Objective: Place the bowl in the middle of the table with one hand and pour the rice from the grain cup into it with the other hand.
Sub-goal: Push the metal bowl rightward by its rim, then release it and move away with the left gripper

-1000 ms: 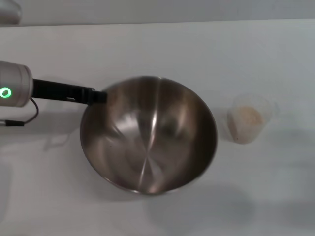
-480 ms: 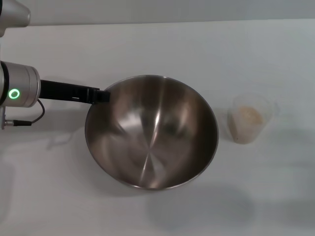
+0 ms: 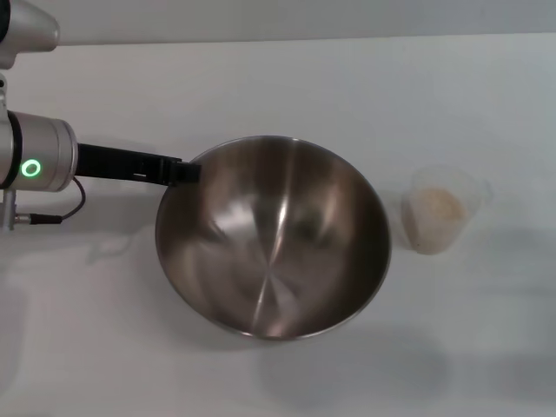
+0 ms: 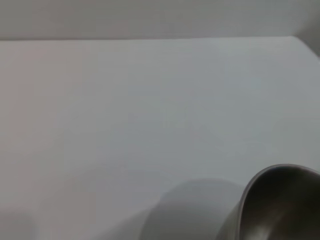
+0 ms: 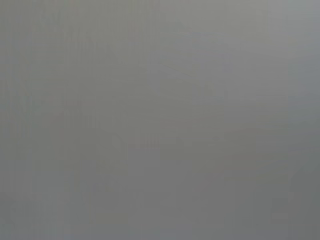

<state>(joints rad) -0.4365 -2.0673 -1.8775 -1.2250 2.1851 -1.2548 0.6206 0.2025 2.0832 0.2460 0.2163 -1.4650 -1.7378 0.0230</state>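
Head view first: the bowl [image 3: 273,236] is held at its left rim by the left gripper [image 3: 184,171], jaws clamped on the steel, near the middle of the table [image 3: 287,82]. It should be set down level and released gently, it is judged. Just beside its right, the grain cup [image 3: 440,211] with rice [image 3: 434,208] stands apart, unobstructed. No right gripper is seen.

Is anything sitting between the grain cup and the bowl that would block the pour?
Nothing visible does. In the head view the grain cup, with rice inside, stands just off the bowl on bare table. The left gripper is at the bowl's opposite rim. The right gripper is out of view.
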